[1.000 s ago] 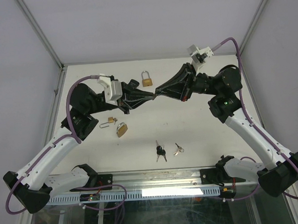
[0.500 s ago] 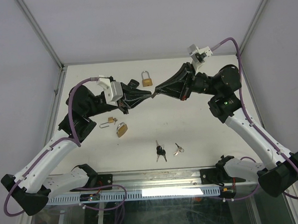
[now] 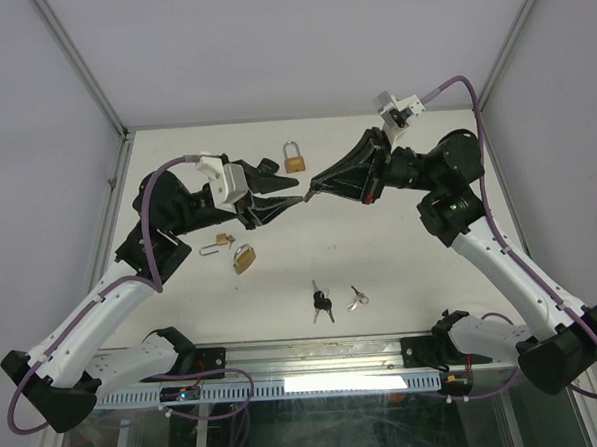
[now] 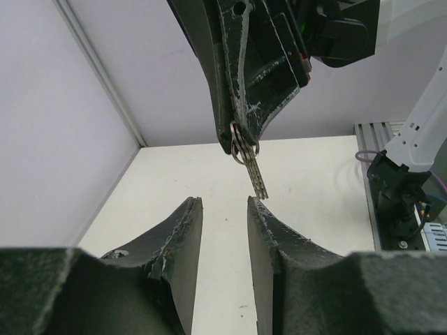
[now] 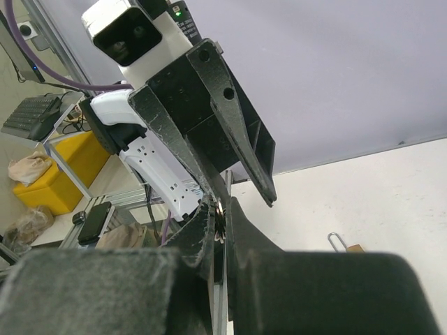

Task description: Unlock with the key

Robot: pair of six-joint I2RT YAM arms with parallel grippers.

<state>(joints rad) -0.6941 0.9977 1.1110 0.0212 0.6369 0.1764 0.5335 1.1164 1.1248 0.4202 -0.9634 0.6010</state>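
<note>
Above the table [image 3: 401,268], the right gripper [image 4: 241,139] is clenching the keys [image 4: 257,178]; the left gripper [image 4: 223,209] is hovering open just beside, best centring on them before closing.

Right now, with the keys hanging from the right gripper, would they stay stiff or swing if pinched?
Probably swing: the keys dangle from a ring pinched in the right gripper, so they can pivot. Thin bare metal, likely light and slippery. The open left gripper may catch only one blade.
</note>
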